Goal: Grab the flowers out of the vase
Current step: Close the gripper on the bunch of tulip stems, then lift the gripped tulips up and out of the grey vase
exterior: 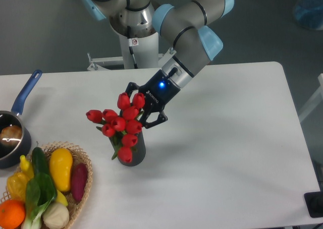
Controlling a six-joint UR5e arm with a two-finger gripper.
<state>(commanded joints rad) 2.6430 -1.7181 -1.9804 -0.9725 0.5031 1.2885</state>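
Gripper (142, 108) fingers straddle the right side of the flowers (121, 123), jaws spread around the buds; whether they press the stems, I cannot tell. Below it, the bunch sits in the vase (132, 154). Farther left lie a wicker basket (81, 188) and saucepan (15, 133).

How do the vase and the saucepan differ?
The vase is a dark grey cylinder, standing mid-table with red flowers in it; the saucepan is wider, lower, blue-handled, cut off by the left edge. The hand is at the vase's flowers, far from the saucepan. Both are dark containers.
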